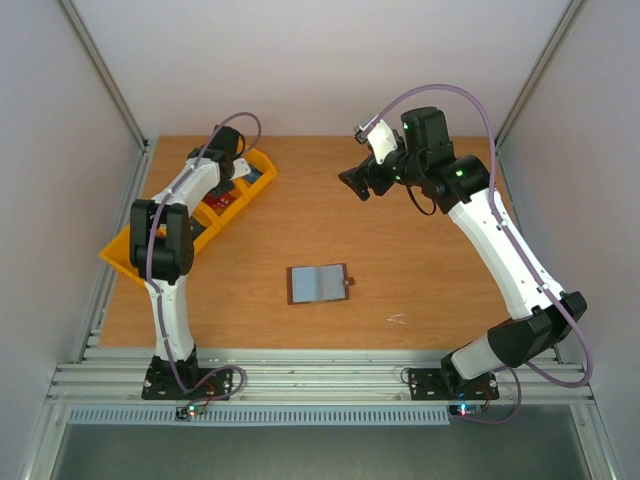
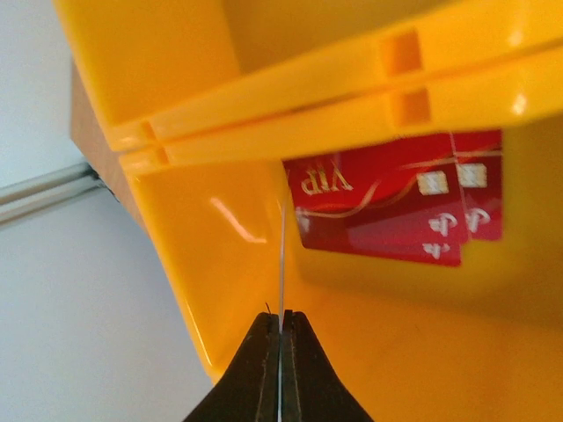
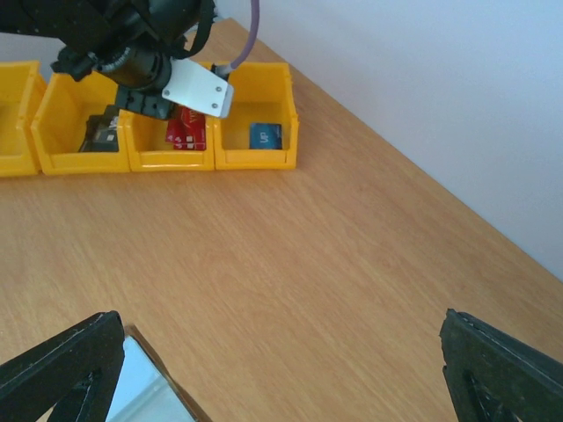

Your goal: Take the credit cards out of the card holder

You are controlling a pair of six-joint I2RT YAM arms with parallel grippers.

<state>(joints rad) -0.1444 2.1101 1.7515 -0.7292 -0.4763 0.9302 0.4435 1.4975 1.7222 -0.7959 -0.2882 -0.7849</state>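
Left gripper is pinching a thin card edge-on over red credit cards in the yellow plastic bin. Brown bifold card holder is lying open mid-table, long axis left-right, tab pointing right. Right gripper is gaping wide.

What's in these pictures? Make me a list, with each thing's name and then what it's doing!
left gripper: shut on a thin card, seen edge-on, over a yellow bin
right gripper: wide open, holding nothing, up above the table
card holder: lying open on the table between the arms, grey-blue lining up
red cards: lying overlapped inside the yellow bin, below the left gripper
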